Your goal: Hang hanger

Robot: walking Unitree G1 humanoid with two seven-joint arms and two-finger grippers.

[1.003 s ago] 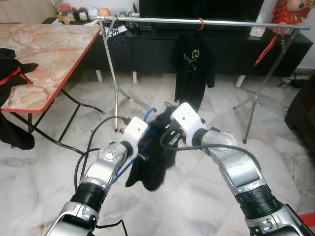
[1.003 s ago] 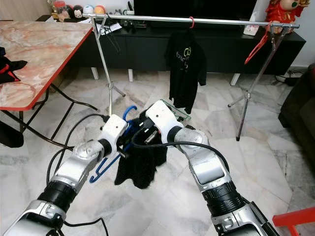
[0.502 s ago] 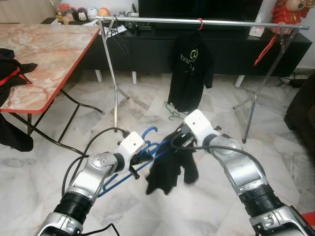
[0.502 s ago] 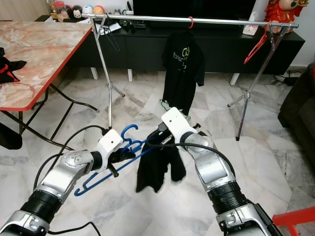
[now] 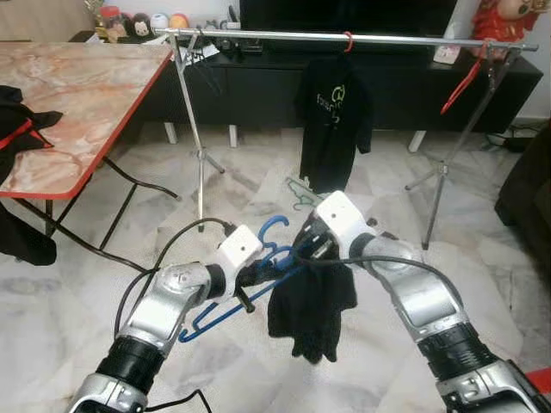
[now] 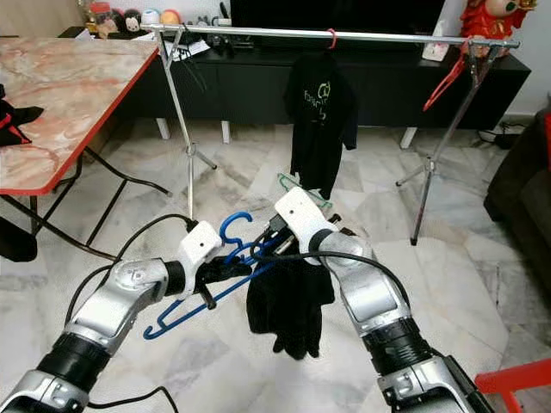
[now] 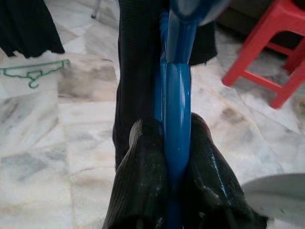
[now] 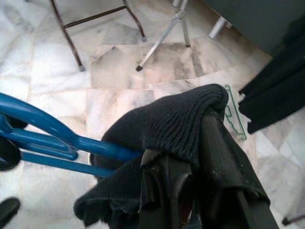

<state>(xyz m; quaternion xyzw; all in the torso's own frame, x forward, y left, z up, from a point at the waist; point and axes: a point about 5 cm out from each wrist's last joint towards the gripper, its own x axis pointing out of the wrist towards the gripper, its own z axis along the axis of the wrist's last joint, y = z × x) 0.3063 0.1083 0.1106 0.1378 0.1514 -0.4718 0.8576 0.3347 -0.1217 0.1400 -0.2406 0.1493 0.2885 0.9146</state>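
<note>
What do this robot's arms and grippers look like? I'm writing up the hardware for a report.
Both arms are silver metal with black ribbed bands near the elbows. White boxy wrist housings sit behind the left gripper and right gripper. Each has two long black fingers. Loose black cables loop along both forearms.

marble floor [image 5: 77, 292] | folding table [image 5: 77, 95] left | dark cabinet [image 5: 258, 82] behind
</note>
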